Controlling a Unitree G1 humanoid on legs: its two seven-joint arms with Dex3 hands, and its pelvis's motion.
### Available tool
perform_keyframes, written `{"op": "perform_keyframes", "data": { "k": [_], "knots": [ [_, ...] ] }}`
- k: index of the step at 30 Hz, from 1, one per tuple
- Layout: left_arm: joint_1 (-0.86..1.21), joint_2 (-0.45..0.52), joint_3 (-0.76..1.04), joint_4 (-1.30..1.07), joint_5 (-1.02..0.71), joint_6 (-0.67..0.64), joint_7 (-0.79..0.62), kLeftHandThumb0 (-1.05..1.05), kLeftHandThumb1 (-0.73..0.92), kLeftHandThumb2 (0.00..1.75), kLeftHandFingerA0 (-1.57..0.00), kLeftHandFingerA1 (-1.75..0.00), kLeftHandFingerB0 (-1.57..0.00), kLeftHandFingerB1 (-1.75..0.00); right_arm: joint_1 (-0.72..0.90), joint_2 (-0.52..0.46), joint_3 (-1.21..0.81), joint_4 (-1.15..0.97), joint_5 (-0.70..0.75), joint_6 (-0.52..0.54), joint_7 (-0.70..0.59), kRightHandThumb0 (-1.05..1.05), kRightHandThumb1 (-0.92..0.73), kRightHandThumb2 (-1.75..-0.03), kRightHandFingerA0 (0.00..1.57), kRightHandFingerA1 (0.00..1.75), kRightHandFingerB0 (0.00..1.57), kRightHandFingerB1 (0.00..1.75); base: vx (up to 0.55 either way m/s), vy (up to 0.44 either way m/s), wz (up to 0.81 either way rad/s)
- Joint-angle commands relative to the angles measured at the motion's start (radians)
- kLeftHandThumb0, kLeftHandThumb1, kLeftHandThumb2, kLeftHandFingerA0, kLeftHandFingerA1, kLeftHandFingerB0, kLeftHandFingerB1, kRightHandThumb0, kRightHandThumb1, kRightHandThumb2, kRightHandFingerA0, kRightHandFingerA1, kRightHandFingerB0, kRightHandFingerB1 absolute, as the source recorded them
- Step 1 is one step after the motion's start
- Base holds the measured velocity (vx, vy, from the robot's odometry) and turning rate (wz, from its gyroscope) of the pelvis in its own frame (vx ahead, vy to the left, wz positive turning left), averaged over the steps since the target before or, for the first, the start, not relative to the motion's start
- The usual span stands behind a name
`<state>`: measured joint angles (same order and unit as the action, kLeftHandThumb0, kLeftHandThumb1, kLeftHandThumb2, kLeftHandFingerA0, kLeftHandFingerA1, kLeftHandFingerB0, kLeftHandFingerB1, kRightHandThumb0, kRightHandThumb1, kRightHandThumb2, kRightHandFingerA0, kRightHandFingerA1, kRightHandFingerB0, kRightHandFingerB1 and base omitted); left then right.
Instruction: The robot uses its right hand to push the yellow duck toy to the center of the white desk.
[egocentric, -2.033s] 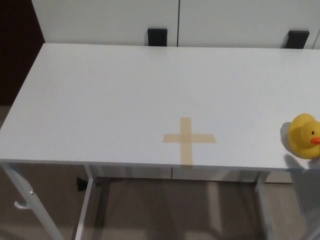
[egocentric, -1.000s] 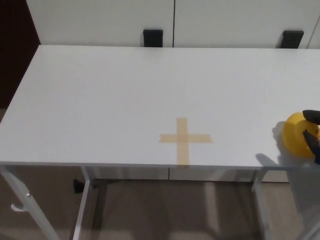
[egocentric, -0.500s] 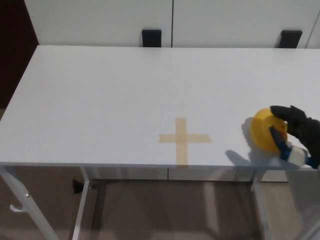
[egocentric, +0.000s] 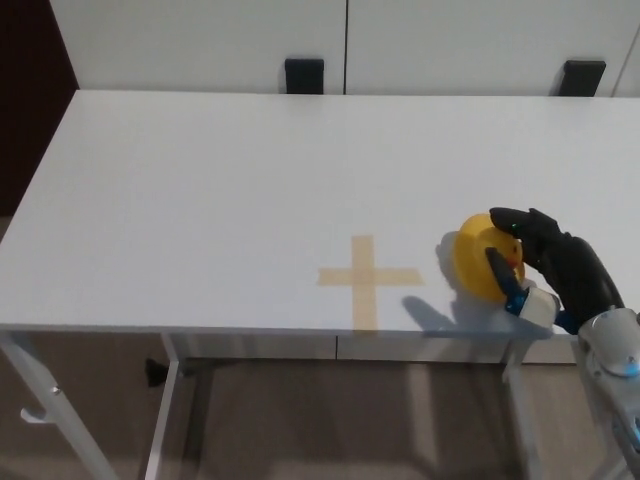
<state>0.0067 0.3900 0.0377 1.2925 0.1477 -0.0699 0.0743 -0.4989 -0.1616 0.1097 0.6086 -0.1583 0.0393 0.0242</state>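
Yellow duck toy (egocentric: 478, 254) just R of tape cross (egocentric: 366, 278); right hand (egocentric: 555, 262) fingers (egocentric: 514, 222) spread against it, no grip.

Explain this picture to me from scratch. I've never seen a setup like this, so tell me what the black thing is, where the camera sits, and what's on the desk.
The picture comes from a camera on a humanoid robot's head, looking down at the work in front of it. The black thing at the lower right is the robot's right hand, a thumb and two thick fingers on the end of its arm. Its left hand is out of the picture.

The surface is a white desk standing before white cabinet doors. Only two things are on it. One is a yellow duck toy, which the right hand is pressed against from the right side, with fingers above and below it; it looks like pushing contact more than a lifting grip. The other is a tan tape cross, just left of the duck, apparently marking the target spot.
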Motion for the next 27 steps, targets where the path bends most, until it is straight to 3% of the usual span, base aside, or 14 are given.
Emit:
{"op": "perform_keyframes", "data": {
  "k": [1,22,27],
  "knots": [
    [0.008,0.004,-0.005,-0.001,0.01,-0.069,0.012,-0.1,0.54,0.86,-0.91,-0.94,-0.93,-0.98,0.023,0.028,0.032,-0.004,-0.023,0.052,0.011,-0.8,-0.92,-0.7,0.17,0.52,0.18,0.37,0.0,0.0,0.0],
    [0.004,0.01,-0.013,0.002,0.014,-0.053,0.01,-0.12,0.58,0.84,-0.93,-0.91,-0.89,-0.96,0.022,0.14,0.107,-0.06,-0.045,0.073,0.002,-0.86,-0.92,-0.71,0.16,0.58,0.17,0.42,0.0,0.0,0.0],
    [0.007,0.008,-0.007,0.006,0.008,-0.065,0.011,-0.09,0.51,0.88,-0.95,-0.94,-0.94,-1.0,0.016,0.156,0.126,-0.059,-0.055,0.075,0.0,-0.84,-0.92,-0.71,0.15,0.59,0.16,0.43,0.0,0.0,0.0]
  ]
}}
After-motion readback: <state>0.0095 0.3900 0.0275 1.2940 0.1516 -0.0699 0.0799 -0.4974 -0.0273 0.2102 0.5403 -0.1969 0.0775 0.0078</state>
